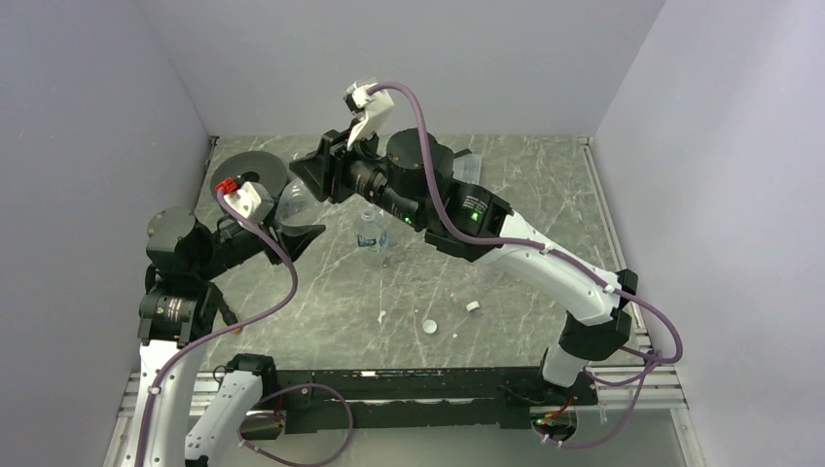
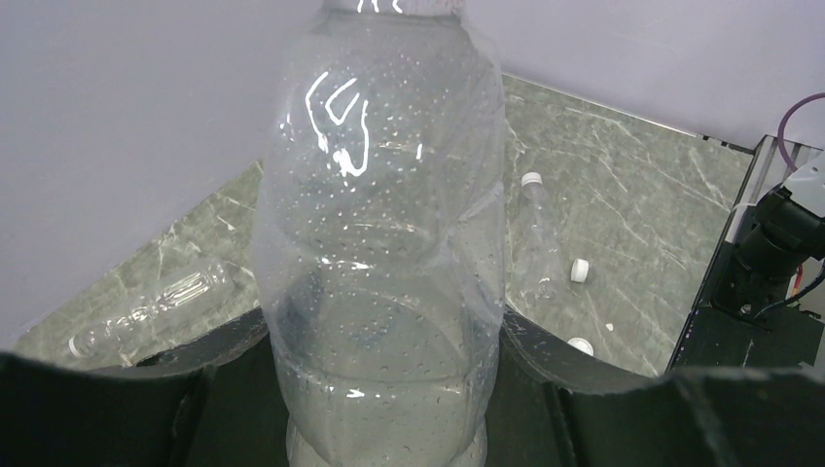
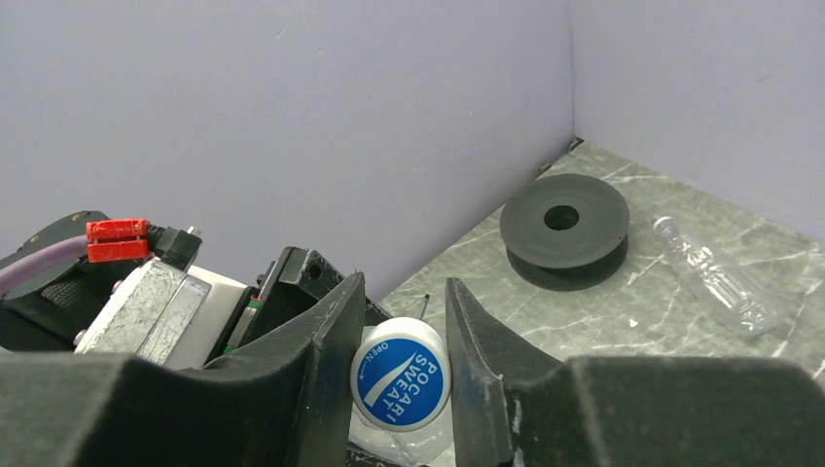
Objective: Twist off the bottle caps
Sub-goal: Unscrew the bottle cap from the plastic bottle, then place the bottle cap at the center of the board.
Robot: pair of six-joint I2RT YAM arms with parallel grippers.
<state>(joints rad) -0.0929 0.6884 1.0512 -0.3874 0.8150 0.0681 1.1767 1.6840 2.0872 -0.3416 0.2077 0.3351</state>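
- Overhead, my left hand (image 1: 300, 226) and right hand (image 1: 326, 173) come together at the back left of the surface (image 1: 506, 282). The big clear bottle (image 1: 295, 206) between them is only a faint glint there.
- My left wrist view is filled by that bottle, speckled with droplets. My left hand is partly closed around its lower body, a pad pressed to each side.
- Only my right wrist view shows the blue-topped cap (image 3: 401, 377) with its white print. My right hand is closed on it, a finger tight against either side.
- The left wrist view also catches a small capped bottle (image 2: 535, 233) lying beyond, two loose caps (image 2: 580, 269) near it, and a lying bottle (image 2: 146, 311) by the wall.
- The right wrist view shows the black spool (image 3: 564, 229) from the side.
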